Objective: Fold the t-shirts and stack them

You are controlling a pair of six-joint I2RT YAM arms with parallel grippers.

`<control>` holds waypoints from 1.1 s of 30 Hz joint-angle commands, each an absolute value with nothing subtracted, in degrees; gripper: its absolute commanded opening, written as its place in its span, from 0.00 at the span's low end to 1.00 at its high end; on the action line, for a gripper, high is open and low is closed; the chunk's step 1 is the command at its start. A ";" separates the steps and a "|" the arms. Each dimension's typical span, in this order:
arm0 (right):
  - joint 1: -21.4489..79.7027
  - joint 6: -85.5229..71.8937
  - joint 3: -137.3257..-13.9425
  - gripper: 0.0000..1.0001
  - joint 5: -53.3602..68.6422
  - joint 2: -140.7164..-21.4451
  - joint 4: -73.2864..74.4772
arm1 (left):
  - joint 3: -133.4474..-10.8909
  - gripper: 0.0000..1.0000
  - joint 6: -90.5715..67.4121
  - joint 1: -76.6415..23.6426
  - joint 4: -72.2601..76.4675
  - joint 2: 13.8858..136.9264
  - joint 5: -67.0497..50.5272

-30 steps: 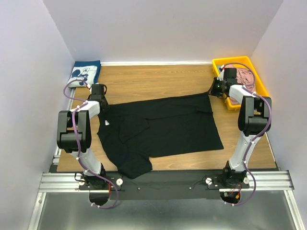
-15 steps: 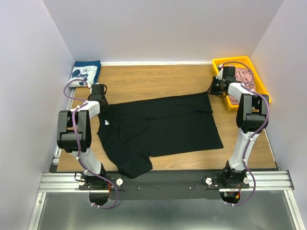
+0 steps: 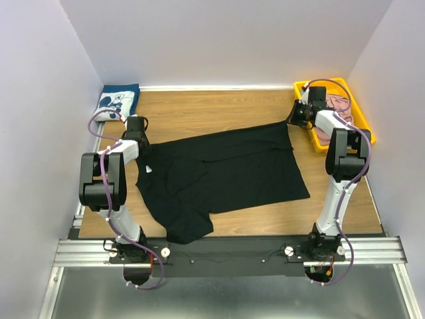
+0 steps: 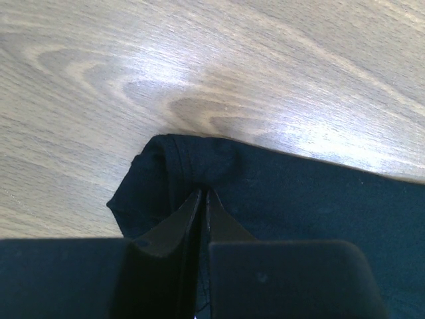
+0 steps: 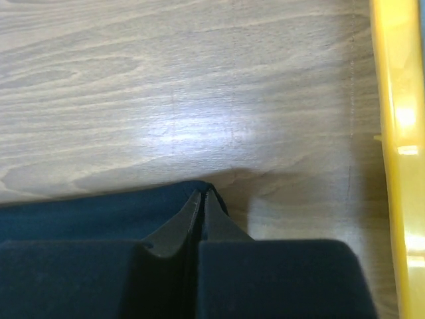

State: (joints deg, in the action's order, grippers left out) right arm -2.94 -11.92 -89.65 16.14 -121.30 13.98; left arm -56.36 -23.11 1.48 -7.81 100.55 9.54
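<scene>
Left claw and right claw pinch the black shirt by its far corners.
It lies on the near side of both, long axis left to right.

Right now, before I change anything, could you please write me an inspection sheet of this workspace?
surface: wooden table, bare wood at the far side
job's things: black t-shirt spread across the middle, partly creased at its near left; navy t-shirt with a mouse print, folded in the far left corner; pink t-shirt in the yellow bin at the far right
clutter: nothing seen
end effectors: left end effector shut on a far left corner of the black t-shirt; right end effector shut on its far right corner
cables: purple cables loop along both arms
surroundings: plain walls on three sides; metal rail at the near edge
</scene>
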 commanded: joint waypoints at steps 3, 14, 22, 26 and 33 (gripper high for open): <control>-3.43 -12.39 -93.51 0.22 13.89 -124.81 16.43 | -54.93 0.13 -21.62 1.85 -10.99 102.83 13.97; -3.52 -22.84 -82.81 0.43 18.27 -111.89 17.49 | -54.76 0.53 -25.92 1.67 -13.09 88.52 10.81; -3.52 -28.12 -69.35 0.43 25.75 -106.00 11.08 | -47.30 0.53 -29.18 1.41 -14.68 79.98 1.50; -3.78 -29.61 -64.78 0.42 27.25 -106.17 6.26 | -43.34 0.53 -30.50 1.41 -14.06 79.37 0.87; -5.62 -31.99 -58.98 0.40 25.14 -108.63 3.08 | -41.22 0.51 -30.94 1.49 -14.06 79.54 2.90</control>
